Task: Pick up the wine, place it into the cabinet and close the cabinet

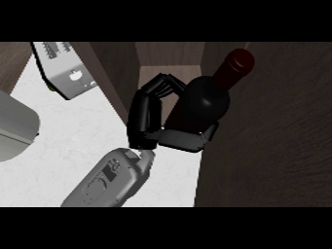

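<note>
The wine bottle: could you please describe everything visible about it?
The wine bottle is dark, glossy and glass-like, with a rounded body narrowing to a neck with a dark red cap at top right. It tilts, neck pointing up and right, at the opening of the wooden cabinet. The hand curls round its body, fingers over its left side, thumb beneath.

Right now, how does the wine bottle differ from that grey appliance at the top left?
The wine bottle is dark, nearly black, with a red cap; the grey appliance is light grey. The bottle is rounded with a narrow neck; the appliance is boxy with a knob on its face. The bottle is held by the robot hand at the cabinet opening; the appliance sits untouched on the white counter.
</note>
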